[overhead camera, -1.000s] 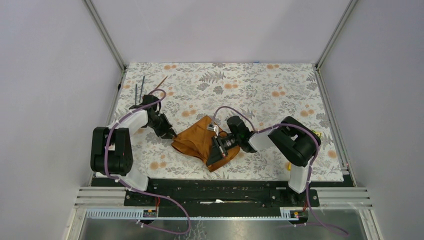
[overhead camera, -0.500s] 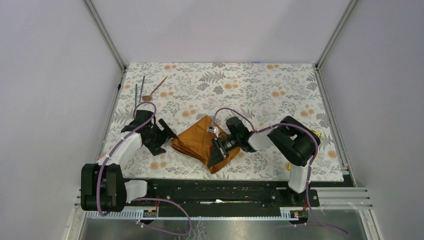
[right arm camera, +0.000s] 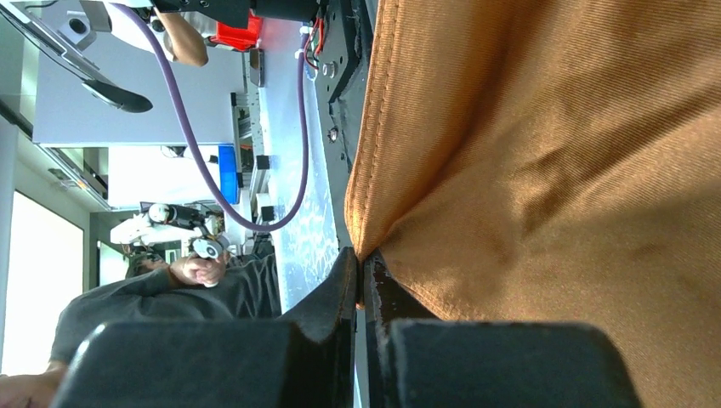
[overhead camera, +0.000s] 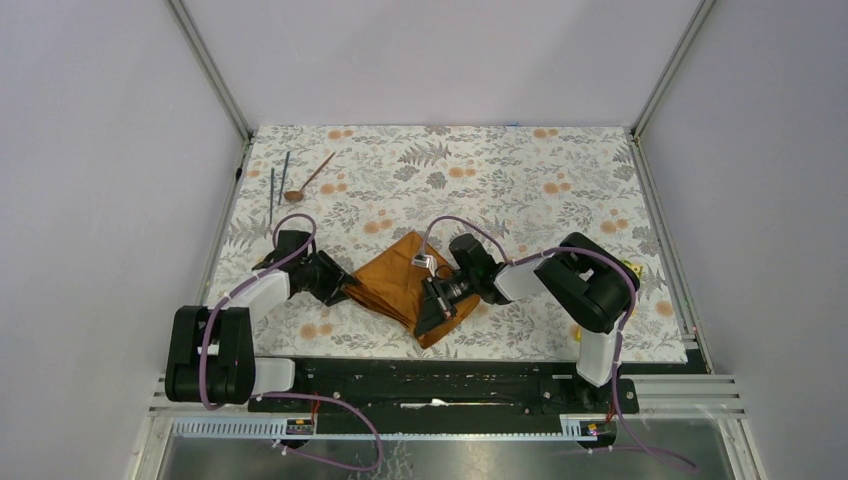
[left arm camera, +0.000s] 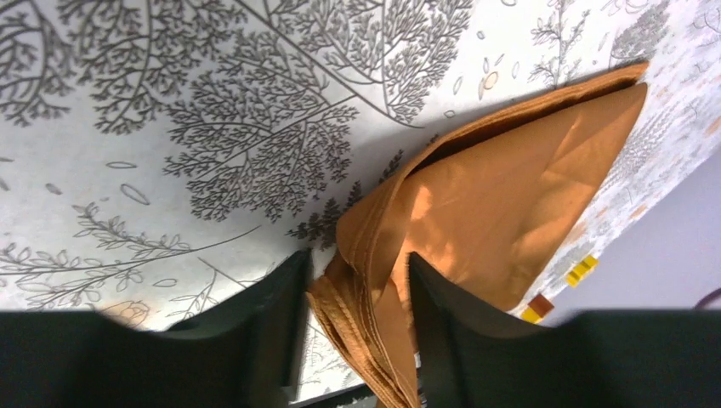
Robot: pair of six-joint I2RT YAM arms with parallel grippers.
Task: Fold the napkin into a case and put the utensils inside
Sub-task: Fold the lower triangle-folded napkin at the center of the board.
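The rust-orange cloth napkin (overhead camera: pixel 398 283) is seen only part-folded, mid-table; no case is formed yet. The copper-brown spoon (overhead camera: pixel 308 180) and two dark grey rods (overhead camera: pixel 272 195) are left lying at far left. The near hem is pinched tight by the right gripper (right arm camera: pixel 364 276). The left gripper (left arm camera: pixel 357 293), drawn back wide half a second ago, has been returned, jaws narrowed astride the left corner.

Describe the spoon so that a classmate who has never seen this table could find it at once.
Start at the floral grey-and-orange tablecloth and go to its far left corner. There the slim copper-brown spoon lies slanted beside two thin dark grey rods. Unlike the straight rods, it is brown and ends in a small round bowl.
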